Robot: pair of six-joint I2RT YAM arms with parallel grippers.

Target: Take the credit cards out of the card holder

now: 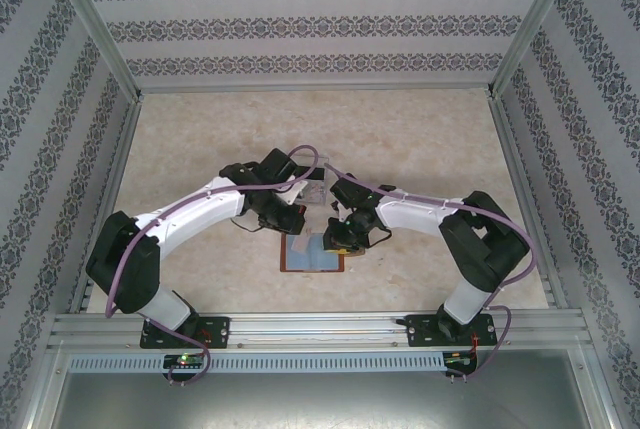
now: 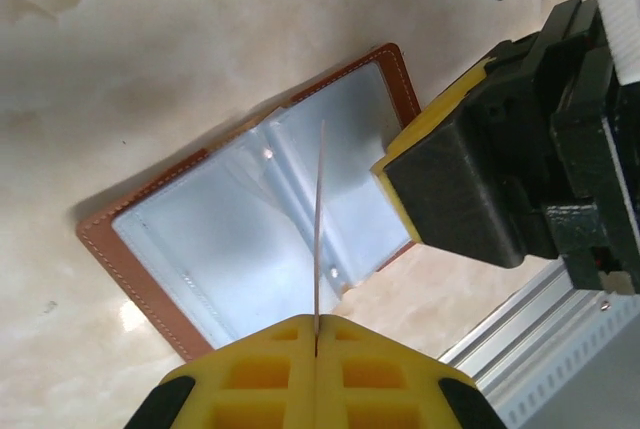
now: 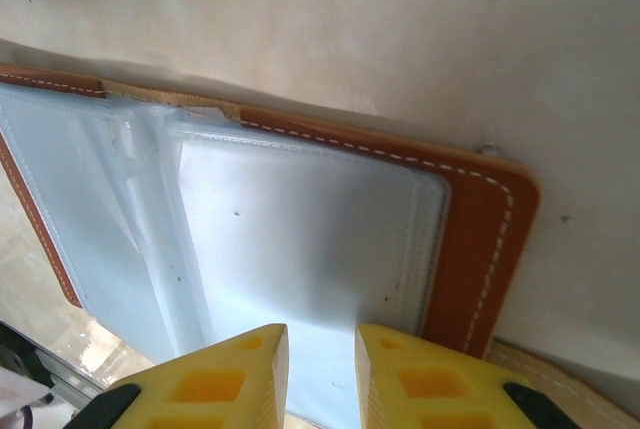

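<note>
The card holder (image 1: pixel 312 254) lies open on the table between the arms, brown leather outside with grey-blue pockets (image 2: pixel 220 239) facing up. My left gripper (image 2: pixel 316 334) is shut on a thin pale credit card (image 2: pixel 319 229), seen edge-on and held well above the holder's left page. In the top view the left gripper (image 1: pixel 285 219) hangs over the holder's far left corner. My right gripper (image 3: pixel 322 344) is open, its yellow fingers standing apart on the right pocket page (image 3: pixel 300 229) close to the leather border (image 3: pixel 480 239). One right finger (image 2: pixel 450 199) rests on that page.
A clear plastic box (image 1: pixel 314 183) stands just behind the two grippers. The aluminium rail (image 2: pixel 540 329) of the table's near edge runs close to the holder. Patterned walls (image 1: pixel 320 24) close in the back and sides. Bare marble-look table (image 1: pixel 200 149) spreads to the left and far side.
</note>
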